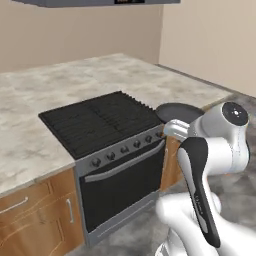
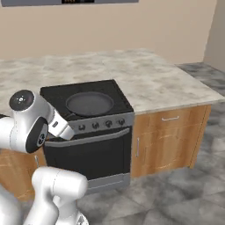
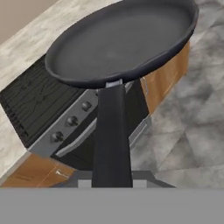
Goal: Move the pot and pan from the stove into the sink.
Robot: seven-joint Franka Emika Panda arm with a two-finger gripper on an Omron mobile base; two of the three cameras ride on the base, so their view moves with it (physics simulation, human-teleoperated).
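Observation:
The pan (image 3: pixel 122 39) is a shallow dark-grey frying pan, held level in the air off the stove's front right corner. Its long black handle (image 3: pixel 111 135) runs straight back into my gripper (image 3: pixel 112 181), which is shut on it. The left base view shows the pan (image 1: pixel 177 112) just right of the black stove (image 1: pixel 100 120), with my gripper (image 1: pixel 172 129) right in front of it. From the right base view the pan (image 2: pixel 90 103) overlaps the stove (image 2: pixel 57 94) top, and my gripper (image 2: pixel 70 117) sits at its near left. The grates are bare. The pot and the sink are out of view.
A marble counter (image 1: pixel 30 95) runs on both sides of the stove and wraps round to the right (image 2: pixel 167 83). Wooden cabinets (image 2: pixel 167 136) stand below it. The oven door with its bar handle (image 1: pixel 125 165) faces me. Grey tiled floor (image 3: pixel 188 131) lies under the pan.

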